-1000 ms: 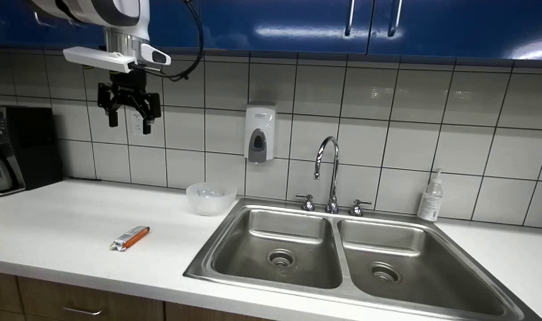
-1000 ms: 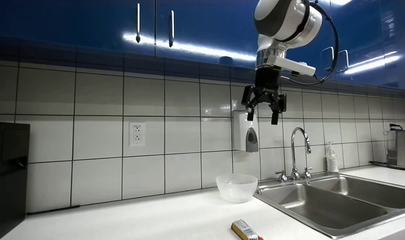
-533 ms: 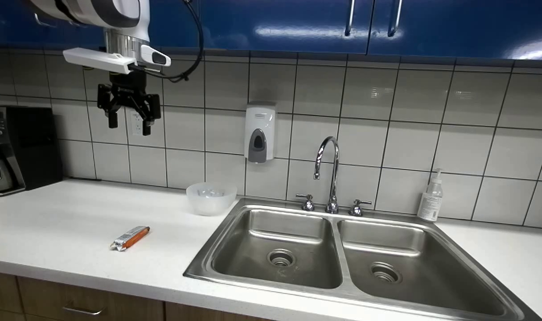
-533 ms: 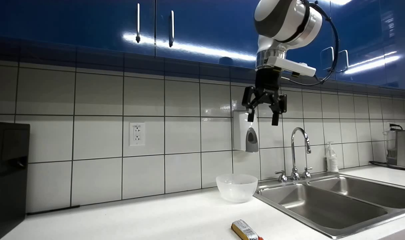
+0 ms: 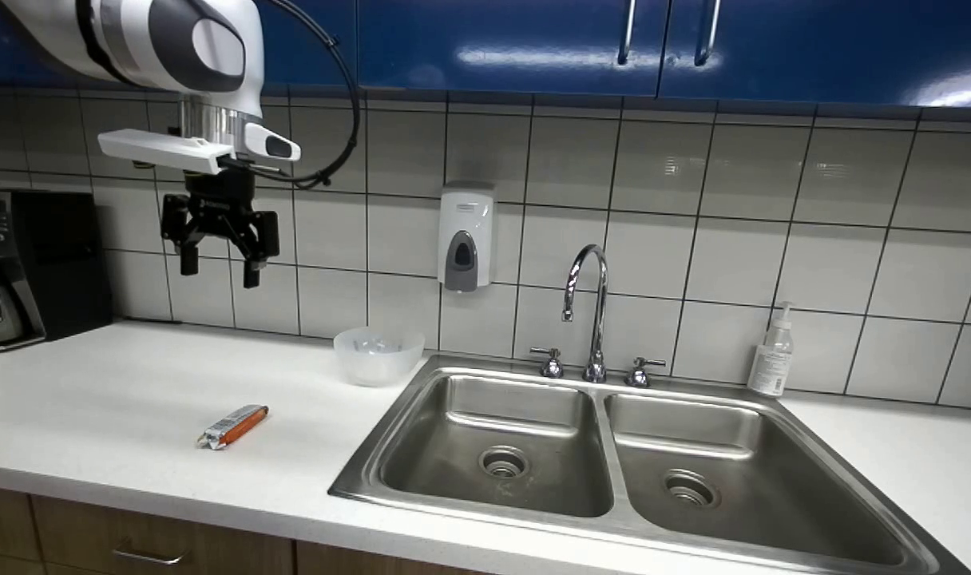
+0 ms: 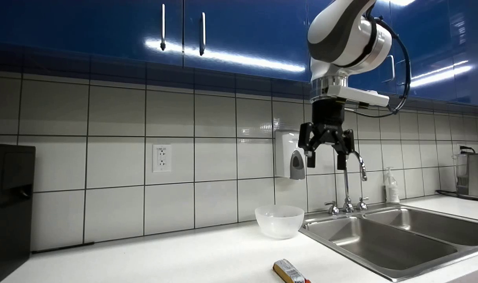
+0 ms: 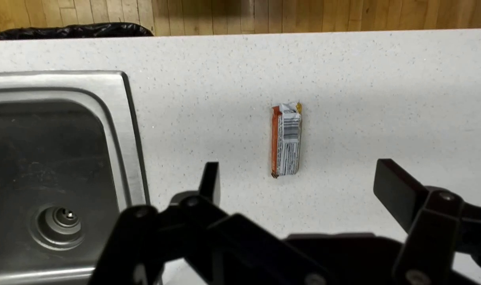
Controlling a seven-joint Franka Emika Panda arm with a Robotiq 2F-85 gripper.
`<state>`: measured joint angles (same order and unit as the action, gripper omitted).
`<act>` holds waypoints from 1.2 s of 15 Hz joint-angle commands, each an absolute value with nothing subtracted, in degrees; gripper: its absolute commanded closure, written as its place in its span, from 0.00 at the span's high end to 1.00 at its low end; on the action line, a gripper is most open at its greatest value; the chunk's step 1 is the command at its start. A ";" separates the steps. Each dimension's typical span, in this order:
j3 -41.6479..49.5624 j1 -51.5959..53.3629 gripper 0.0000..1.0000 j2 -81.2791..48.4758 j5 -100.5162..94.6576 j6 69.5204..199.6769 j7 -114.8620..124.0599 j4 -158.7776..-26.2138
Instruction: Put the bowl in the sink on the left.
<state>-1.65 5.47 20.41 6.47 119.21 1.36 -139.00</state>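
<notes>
The translucent white bowl (image 5: 378,363) stands upright on the counter by the wall, beside the sink's outer rim. It also shows in an exterior view (image 6: 279,224). The left basin (image 5: 445,471) of the steel double sink holds nothing; part of the sink shows in the wrist view (image 7: 46,158). My gripper (image 5: 220,273) hangs high above the counter, pointing down, apart from everything. In an exterior view my gripper (image 6: 326,164) is higher than the bowl. In the wrist view the jaws (image 7: 298,174) stand wide apart with nothing between them. The bowl cannot be made out there.
A wrapped bar (image 7: 287,138) lies on the counter, orange and silver. The faucet (image 5: 597,319) rises behind the sink. A soap dispenser (image 5: 465,235) is on the tiled wall. A coffee maker (image 5: 46,263) stands at the counter's end. Blue cabinets (image 6: 105,31) hang above.
The arm and gripper have moved lower over the last half second, shifting slightly sideways. The gripper stays open. The bowl and the bar have not moved.
</notes>
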 commanded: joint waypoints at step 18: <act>-1.27 2.48 1.00 -6.95 -2.52 136.75 8.28 -128.82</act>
<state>-1.41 3.34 -0.25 -0.99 138.32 6.00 -136.71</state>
